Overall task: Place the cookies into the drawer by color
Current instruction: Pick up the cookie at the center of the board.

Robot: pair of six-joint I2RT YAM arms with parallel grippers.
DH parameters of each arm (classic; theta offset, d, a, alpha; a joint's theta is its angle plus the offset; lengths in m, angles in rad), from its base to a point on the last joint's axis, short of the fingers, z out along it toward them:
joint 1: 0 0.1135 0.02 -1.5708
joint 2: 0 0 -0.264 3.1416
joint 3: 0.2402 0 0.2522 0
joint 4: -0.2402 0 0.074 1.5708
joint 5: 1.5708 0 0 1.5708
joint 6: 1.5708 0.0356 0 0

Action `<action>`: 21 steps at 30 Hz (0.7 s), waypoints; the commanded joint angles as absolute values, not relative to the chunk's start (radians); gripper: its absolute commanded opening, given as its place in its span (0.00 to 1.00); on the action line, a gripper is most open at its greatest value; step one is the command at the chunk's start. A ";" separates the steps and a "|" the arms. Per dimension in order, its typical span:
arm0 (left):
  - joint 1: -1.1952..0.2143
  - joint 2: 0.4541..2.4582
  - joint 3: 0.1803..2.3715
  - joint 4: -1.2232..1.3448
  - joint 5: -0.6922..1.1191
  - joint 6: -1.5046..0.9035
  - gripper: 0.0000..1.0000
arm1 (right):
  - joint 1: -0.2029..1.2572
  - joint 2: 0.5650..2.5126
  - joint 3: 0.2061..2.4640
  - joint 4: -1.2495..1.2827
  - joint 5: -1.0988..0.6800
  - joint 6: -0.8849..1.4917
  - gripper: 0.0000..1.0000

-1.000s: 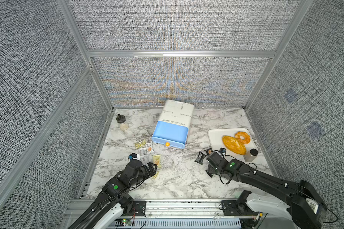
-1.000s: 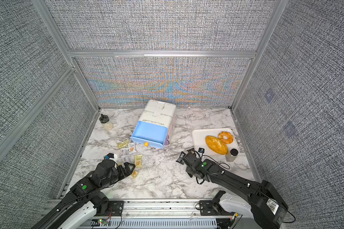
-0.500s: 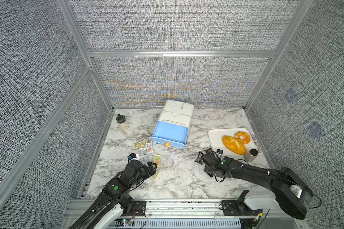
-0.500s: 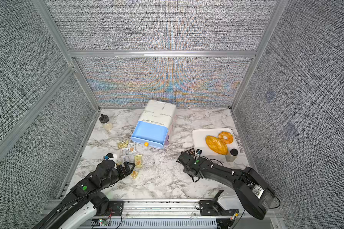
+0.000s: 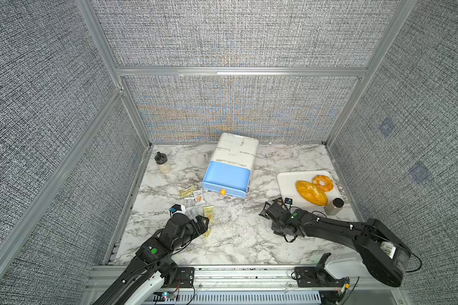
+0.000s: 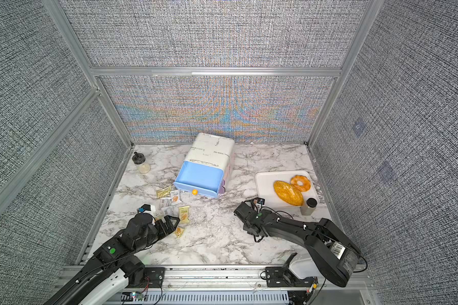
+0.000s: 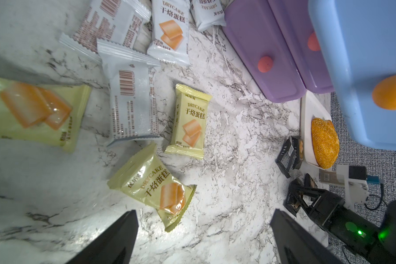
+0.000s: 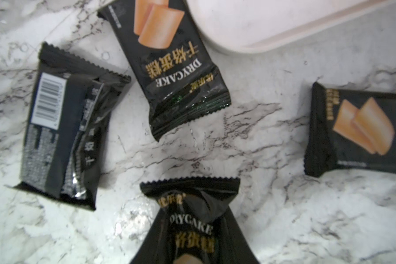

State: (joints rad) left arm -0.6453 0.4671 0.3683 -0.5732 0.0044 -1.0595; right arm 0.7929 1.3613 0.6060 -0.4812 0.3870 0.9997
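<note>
The left gripper (image 7: pixel 204 211) hangs low over the white-and-grey marble tabletop (image 5: pixel 238 237) with its jaws spread wide and nothing between them. A crinkled yellow-green wrapped cookie packet (image 7: pixel 153 189) lies just ahead of its tips. Past it lie a flatter yellow-green packet (image 7: pixel 189 121), a third yellow-green one (image 7: pixel 32 112) and several white wrapped cookie packets (image 7: pixel 133 102), some face up, some showing barcodes. In both top views this cluster sits between the left gripper and the small white plastic three-drawer cabinet (image 5: pixel 236 155). The cabinet's light blue drawer (image 5: pixel 226 179) with its round orange knob (image 5: pixel 223 192) juts out past the two purple drawers (image 7: pixel 261 57) with pink-red knobs (image 7: pixel 265 64). The right gripper (image 5: pixel 265 211) is down at the tabletop near the corner of the flat white rectangular tray (image 5: pixel 286 182). Its jaws are pinched on the crumpled end of a black wrapped cookie packet (image 8: pixel 188 219). Three more black packets (image 8: pixel 176 75) lie loose around it, one touching the tray's rim. The tray carries an orange oval bread loaf (image 5: pixel 311 192) and an orange ring-shaped pastry (image 5: pixel 323 183).
</note>
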 commanded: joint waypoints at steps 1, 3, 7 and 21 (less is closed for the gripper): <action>-0.644 0.466 0.371 -0.552 0.001 -1.063 0.97 | 0.797 1.326 0.609 -0.506 0.397 0.922 0.21; -0.644 0.461 0.371 -0.554 0.001 -1.064 0.97 | 0.797 1.294 0.613 -0.500 0.397 0.895 0.21; -0.646 0.456 0.369 -0.555 0.001 -1.065 0.97 | 0.797 1.235 0.649 -0.502 0.397 0.834 0.21; -0.644 0.468 0.378 -0.549 0.002 -1.053 0.97 | 0.795 1.184 1.050 -0.412 0.198 0.485 0.24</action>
State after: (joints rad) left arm -0.6453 0.4629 0.3698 -0.5728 0.0029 -1.0657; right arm 0.7933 1.1706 0.9913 -0.4736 0.2787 0.6025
